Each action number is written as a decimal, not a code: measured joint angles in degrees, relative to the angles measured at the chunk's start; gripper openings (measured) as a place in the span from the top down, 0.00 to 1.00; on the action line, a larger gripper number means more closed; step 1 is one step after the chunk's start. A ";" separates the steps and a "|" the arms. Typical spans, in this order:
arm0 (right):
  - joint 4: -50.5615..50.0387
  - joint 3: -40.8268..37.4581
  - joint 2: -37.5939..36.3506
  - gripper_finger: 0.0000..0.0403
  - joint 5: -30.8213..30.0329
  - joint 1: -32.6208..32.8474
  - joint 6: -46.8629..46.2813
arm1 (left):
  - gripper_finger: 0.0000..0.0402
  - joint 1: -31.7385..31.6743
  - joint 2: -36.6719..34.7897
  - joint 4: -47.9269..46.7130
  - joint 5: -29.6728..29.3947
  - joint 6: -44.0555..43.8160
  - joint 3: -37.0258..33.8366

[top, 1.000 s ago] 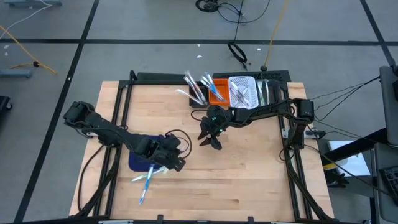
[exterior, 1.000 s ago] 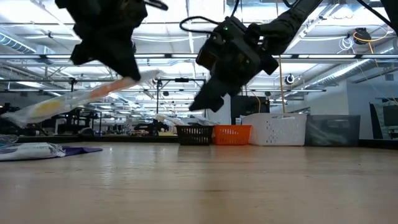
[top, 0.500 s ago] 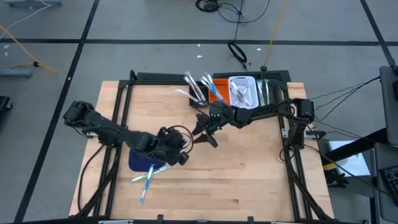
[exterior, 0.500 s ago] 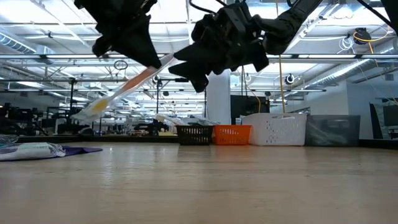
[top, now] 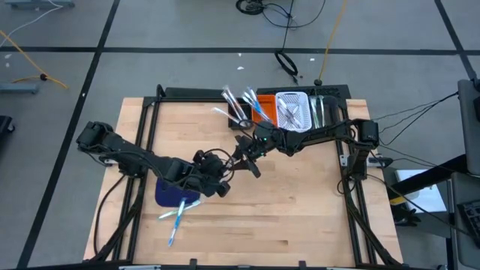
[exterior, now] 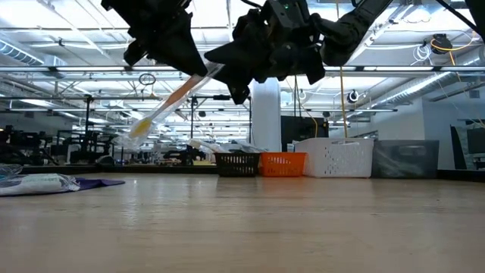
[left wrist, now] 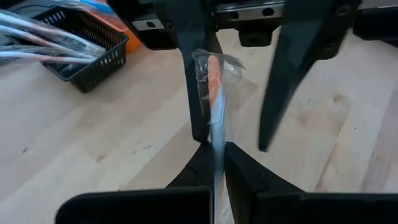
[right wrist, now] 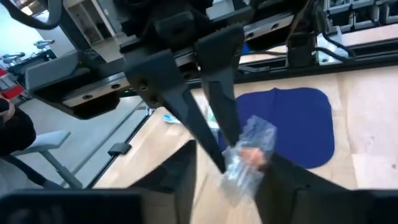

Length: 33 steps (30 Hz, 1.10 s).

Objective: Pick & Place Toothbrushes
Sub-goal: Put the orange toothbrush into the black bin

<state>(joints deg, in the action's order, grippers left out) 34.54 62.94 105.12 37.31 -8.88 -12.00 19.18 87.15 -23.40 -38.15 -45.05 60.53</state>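
Observation:
My left gripper is shut on a toothbrush in a clear wrapper with an orange accent, held well above the table's middle. The brush slants up toward my right gripper. That gripper is open and points almost level, with its two fingers on either side of the brush's wrapped upper end. More toothbrushes lie on and beside the dark blue mat. Others stand in the black bin. My left gripper pinches the toothbrush's shaft between its two fingertips. The brush runs forward past the fingers and is lifted clear of the table. It is tilted, with one end low and the other up by my right gripper. My right gripper: the wrapper lies close against one finger; I cannot tell whether they touch.
The black bin, an orange bin and a white bin stand in a row at the table's far edge. The blue mat lies near the left front. Bare wood spreads under and in front of both arms.
My left gripper has risen a little and moved toward my right gripper, and the toothbrush now stands steeper and higher. My right gripper has tipped up from pointing down to almost level and has come around the brush's upper end.

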 joint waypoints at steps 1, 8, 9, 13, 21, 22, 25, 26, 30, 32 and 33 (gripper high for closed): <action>0.27 0.00 0.00 0.71 0.05 0.00 0.00 | 0.98 0.00 0.00 0.05 -0.03 0.02 0.00; -0.10 0.02 0.00 0.95 -1.34 0.02 1.26 | 0.95 0.07 0.00 0.17 -0.50 0.06 0.00; -0.28 0.02 0.00 0.95 -1.97 0.04 1.26 | 0.94 0.05 0.00 -0.01 -0.55 -0.01 0.00; -0.41 0.04 -0.02 0.95 -2.55 0.02 1.70 | 0.88 0.02 0.00 -0.11 -0.92 -0.05 0.00; -0.56 0.04 -0.02 0.95 -2.47 -0.89 1.58 | 0.86 0.30 -0.53 -0.38 0.02 2.96 0.00; -0.55 0.04 -0.02 0.95 -2.48 -1.19 1.35 | 0.86 0.48 -1.04 -0.86 -0.04 3.17 -0.01; -0.75 0.04 -0.17 0.95 -2.35 -2.26 1.07 | 0.86 0.84 -2.25 -0.99 -0.28 3.38 0.00; -1.53 0.04 -0.53 0.95 -2.07 -2.69 0.88 | 0.86 1.05 -2.78 -1.96 -0.40 3.38 -0.01; -3.91 0.08 -1.97 0.95 -1.28 -4.66 1.32 | 0.86 1.36 -4.84 -3.22 -0.89 3.95 0.06; -6.61 0.00 -3.44 0.95 -1.47 -6.04 2.52 | 0.86 1.64 -5.44 -4.83 -0.40 4.06 -0.02; -7.49 0.03 -4.25 0.95 -2.21 -6.97 3.25 | 0.86 1.69 -5.56 -4.76 -0.11 4.07 0.00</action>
<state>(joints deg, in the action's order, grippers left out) 27.05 62.97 100.87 35.09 -15.85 -8.75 20.87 81.60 -28.16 -38.27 -40.98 60.53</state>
